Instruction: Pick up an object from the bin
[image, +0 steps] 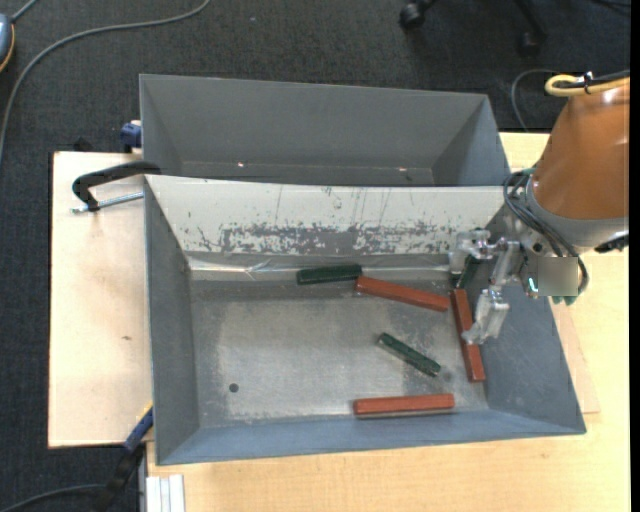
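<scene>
Red bar (403, 405) up front, green stick (408, 354) behind, then the hand (484, 325) over a red stick (474, 362) along the right wall (530, 350); can't tell if it's clenched. Wall's that close, it might bump it or grab crooked.

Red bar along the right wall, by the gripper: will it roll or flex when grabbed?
Probably stiff: the red bar lies dead straight. Unlikely to roll: its faces look flat. It lies at the foot of the sloping right wall, so it may pivot against it rather than slide.
</scene>
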